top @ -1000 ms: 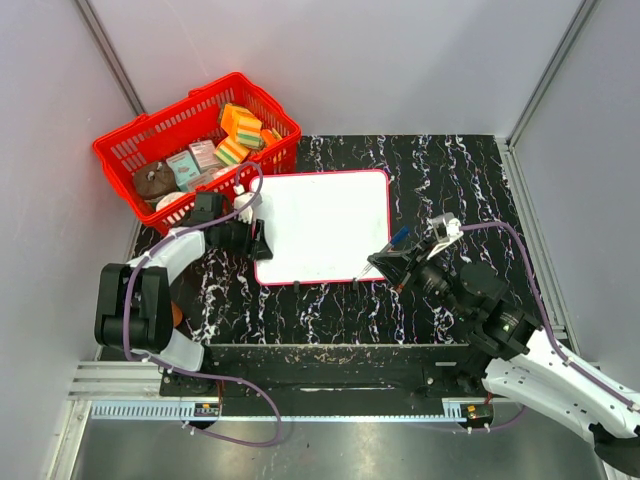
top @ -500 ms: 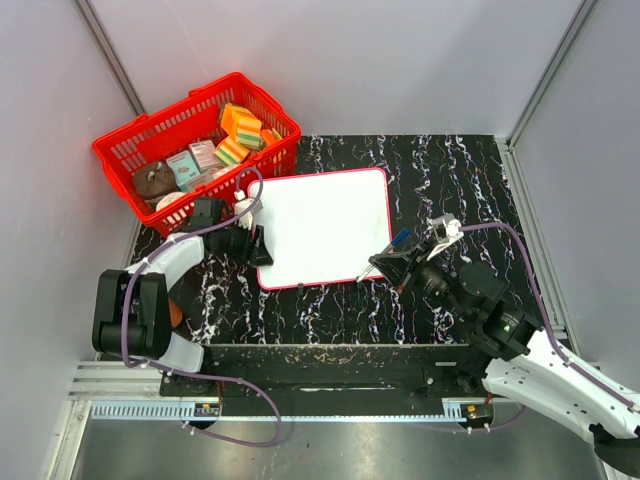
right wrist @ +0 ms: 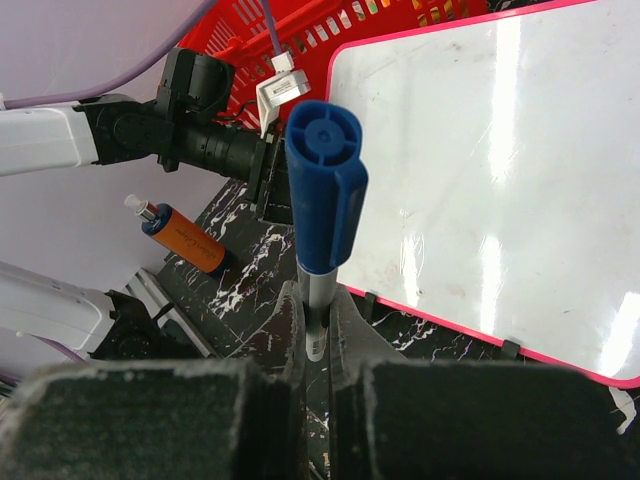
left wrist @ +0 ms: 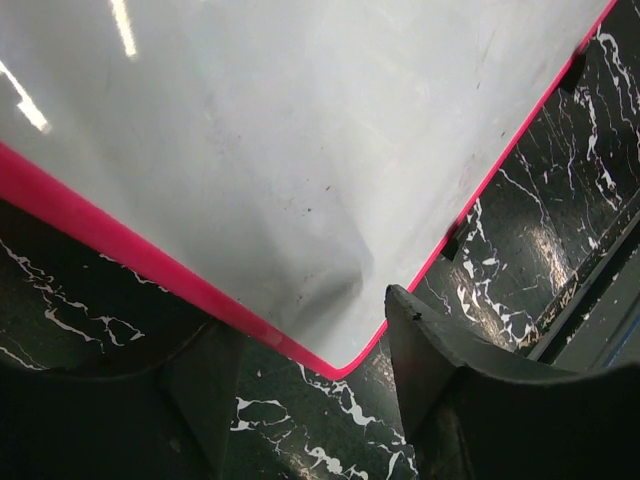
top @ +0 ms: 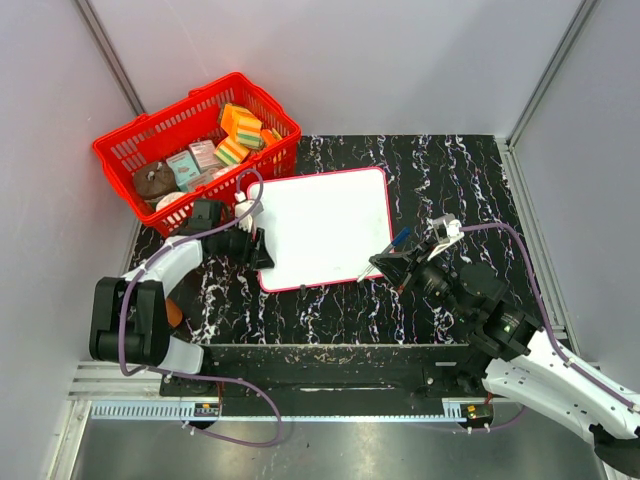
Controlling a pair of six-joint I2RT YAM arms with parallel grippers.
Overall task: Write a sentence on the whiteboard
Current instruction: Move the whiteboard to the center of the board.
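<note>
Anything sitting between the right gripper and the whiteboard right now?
Only the blue-capped marker that the right gripper holds, then a bare strip of black table before the whiteboard. The right wrist view shows it best.

Glossy whiteboard (top: 325, 228); polished marbled table (top: 450, 180); plastic basket (top: 160, 118), marker (right wrist: 325, 190).

left hand (top: 260, 245) spread apart, right hand (right wrist: 318, 335) clamped tight.

Nothing here can be read. The whiteboard (top: 325, 225) shows a plain white face. The packets (top: 205, 155) in the red basket (top: 120, 150) carry printed labels too small to make out, and the print on the orange tube (right wrist: 185, 240) on the desk (top: 450, 170) is blurred.
</note>
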